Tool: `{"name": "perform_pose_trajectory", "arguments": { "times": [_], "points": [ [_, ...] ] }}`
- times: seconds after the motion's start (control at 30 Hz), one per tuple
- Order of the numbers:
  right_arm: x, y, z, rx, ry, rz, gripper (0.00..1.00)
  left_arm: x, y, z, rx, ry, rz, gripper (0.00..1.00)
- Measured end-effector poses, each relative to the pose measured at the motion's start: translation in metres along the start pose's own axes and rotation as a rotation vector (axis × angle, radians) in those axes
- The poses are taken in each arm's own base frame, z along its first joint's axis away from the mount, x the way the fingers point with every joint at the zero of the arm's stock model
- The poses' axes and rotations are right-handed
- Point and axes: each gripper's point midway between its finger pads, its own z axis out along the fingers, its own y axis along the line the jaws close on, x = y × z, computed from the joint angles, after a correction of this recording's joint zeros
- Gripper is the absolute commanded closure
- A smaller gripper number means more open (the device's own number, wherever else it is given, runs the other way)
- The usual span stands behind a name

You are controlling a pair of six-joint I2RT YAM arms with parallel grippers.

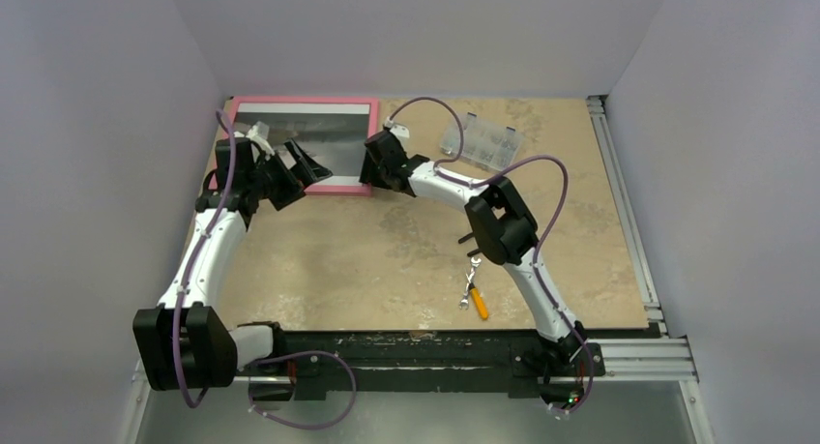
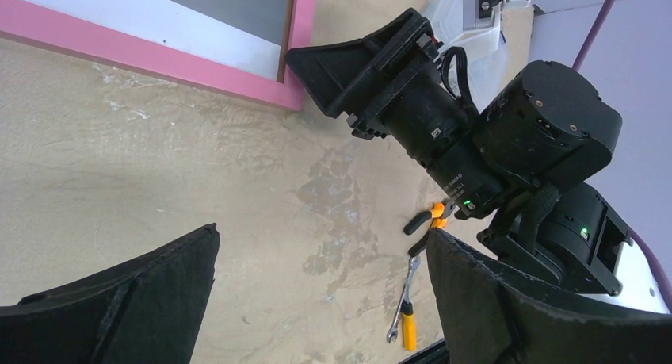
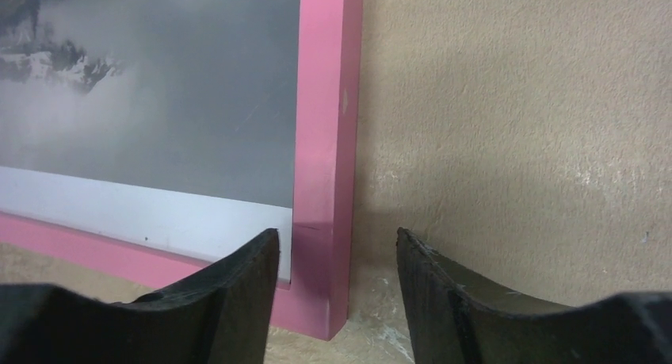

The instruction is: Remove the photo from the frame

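The pink frame [image 1: 334, 188] lies flat at the table's far left, with the photo [image 1: 319, 125] inside it, a grey misty scene with white margins. My right gripper [image 3: 337, 257] is at the frame's near right corner. Its jaws stand apart on either side of the frame's right rail [image 3: 325, 126], one finger over the photo's white margin [image 3: 158, 102] and the other over bare table, with a gap on each side. My left gripper [image 2: 321, 257] hovers open above the frame's near edge [image 2: 158, 63], holding nothing.
A clear plastic parts box [image 1: 481, 141] sits at the far right of the frame. A wrench, a yellow-handled screwdriver [image 1: 474, 297] and orange-and-black pliers [image 1: 472, 253] lie near the right arm. A metal rail [image 1: 619, 192] runs along the table's right edge.
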Motion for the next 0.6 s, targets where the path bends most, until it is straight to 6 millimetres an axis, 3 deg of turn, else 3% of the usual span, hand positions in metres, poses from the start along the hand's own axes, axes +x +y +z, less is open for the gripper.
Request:
{"name": "perform_pose_trajectory", "arguments": {
  "times": [0.2, 0.47, 0.53, 0.6],
  "points": [
    [0.008, 0.002, 0.002, 0.04, -0.003, -0.015, 0.63, 0.001, 0.0, 0.002, 0.003, 0.01, -0.028, 0.02],
    [0.011, 0.003, 0.0, 0.064, 0.007, -0.037, 0.63, 0.004, 0.004, 0.005, -0.01, 0.016, -0.065, 0.01],
    [0.011, 0.003, 0.0, 0.079, 0.009, -0.051, 0.7, 0.006, 0.006, 0.006, -0.018, 0.015, -0.081, 0.01],
    [0.013, 0.004, 0.0, 0.085, 0.013, -0.06, 0.86, 0.008, 0.01, 0.007, -0.03, 0.018, -0.096, 0.01]
  ]
}}
